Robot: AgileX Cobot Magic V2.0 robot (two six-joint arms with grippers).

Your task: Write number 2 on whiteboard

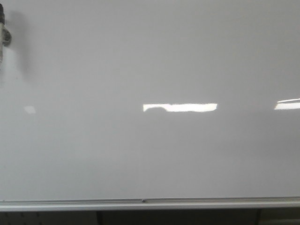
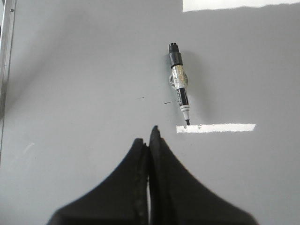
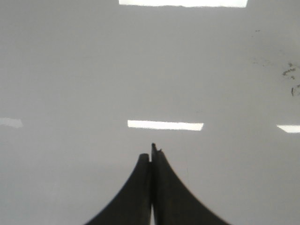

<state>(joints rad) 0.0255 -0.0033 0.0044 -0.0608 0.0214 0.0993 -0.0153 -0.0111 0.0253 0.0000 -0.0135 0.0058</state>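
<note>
The left pincer [image 2: 149, 140] hangs pressed shut and empty over the whiteboard [image 1: 93, 154], whose glossy grey-white face carries no number 2 yet, and a slim black-and-white marker [image 2: 179, 84], cap off with its dark tip bare, lies flat just ahead of it. To start well, I judge the pincer should spread, straddle the round barrel across its middle and clamp squarely so the nib stays steady. The right pincer [image 3: 151, 152] is likewise closed on nothing above bare board, with faint black smudges [image 3: 289, 75] well off to one side
</note>
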